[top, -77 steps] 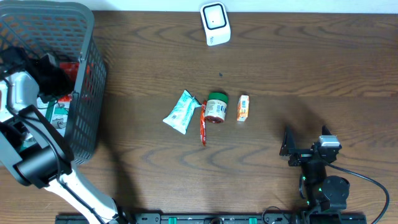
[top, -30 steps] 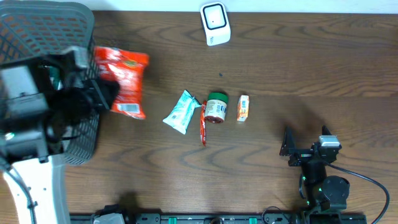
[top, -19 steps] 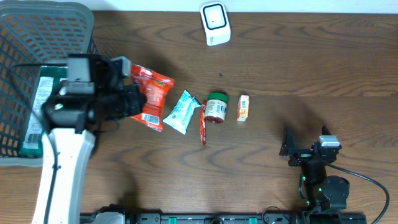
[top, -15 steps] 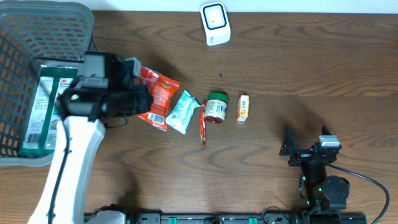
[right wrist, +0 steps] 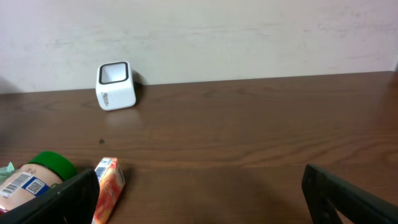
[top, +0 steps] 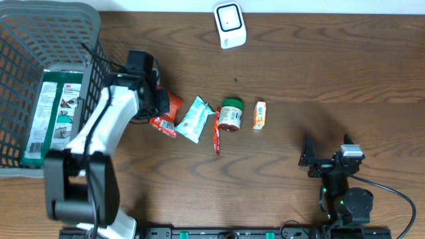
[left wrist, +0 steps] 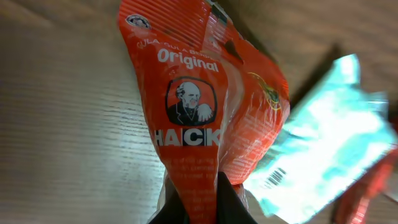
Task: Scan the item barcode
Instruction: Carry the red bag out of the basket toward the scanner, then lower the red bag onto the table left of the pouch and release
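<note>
Left gripper (left wrist: 208,205): jaws clamped on the crimped end of the orange-red snack bag (left wrist: 205,106), printed face toward the wrist camera. The bag lies between the grey basket (top: 93,40) and the teal pouch (top: 193,119), just beside the pouch; contact with the table (top: 319,73) cannot be told. Right gripper (top: 307,158): jaws spread wide, nothing between them, near the front edge, well apart from the jar (top: 231,115), the small carton (top: 259,115) and the white scanner (top: 230,25) at the far edge.

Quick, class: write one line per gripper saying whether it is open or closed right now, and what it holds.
Left gripper: closed on the red snack bag.
Right gripper: open, holding nothing.
</note>
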### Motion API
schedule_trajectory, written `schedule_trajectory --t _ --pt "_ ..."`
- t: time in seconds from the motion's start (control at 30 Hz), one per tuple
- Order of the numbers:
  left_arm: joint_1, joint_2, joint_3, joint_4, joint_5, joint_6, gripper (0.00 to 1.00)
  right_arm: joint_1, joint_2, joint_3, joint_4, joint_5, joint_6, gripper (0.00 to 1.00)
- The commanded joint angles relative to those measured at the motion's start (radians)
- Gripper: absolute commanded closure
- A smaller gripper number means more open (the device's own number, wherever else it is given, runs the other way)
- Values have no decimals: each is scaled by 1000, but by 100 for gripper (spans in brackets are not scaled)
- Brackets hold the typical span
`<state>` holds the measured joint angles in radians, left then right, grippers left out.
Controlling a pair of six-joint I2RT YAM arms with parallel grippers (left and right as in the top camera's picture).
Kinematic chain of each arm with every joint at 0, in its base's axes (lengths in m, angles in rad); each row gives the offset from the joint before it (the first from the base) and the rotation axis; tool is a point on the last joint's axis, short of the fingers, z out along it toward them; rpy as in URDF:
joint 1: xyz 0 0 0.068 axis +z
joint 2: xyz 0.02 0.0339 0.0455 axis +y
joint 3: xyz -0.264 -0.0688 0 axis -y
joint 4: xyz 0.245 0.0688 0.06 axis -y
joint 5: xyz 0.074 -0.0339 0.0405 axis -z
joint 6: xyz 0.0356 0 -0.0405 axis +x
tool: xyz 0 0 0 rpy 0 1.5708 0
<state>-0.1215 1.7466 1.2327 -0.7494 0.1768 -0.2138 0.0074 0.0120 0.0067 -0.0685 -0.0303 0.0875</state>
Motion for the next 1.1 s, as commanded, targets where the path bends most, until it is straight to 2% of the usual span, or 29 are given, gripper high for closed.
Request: schedule_trajectory --t 0.0,0.2,0.6,0.7,0.77,0.87,0.97,1.07 --pt "-3 65 1 5 40 -13 93 -12 -3 -2 -3 -1 9 1" --pt "-16 133 0 -21 126 -13 93 -13 -3 -2 -3 -1 9 1" --pt "-42 134 0 -151 140 -13 91 -12 -3 -2 -4 -1 9 1" --pt "-42 134 0 -151 173 -13 77 -12 -3 -2 -4 -1 9 1" --pt "-42 134 1 -151 179 -13 74 -13 -3 -2 -3 -1 9 1" --pt "-42 133 3 -151 179 -13 65 -13 -3 -2 -3 -1 9 1" --pt "-42 127 12 -152 179 -13 51 -13 -3 -2 -3 -1 9 1" --pt "-42 101 21 -152 178 -13 42 -13 -3 -2 -3 -1 9 1"
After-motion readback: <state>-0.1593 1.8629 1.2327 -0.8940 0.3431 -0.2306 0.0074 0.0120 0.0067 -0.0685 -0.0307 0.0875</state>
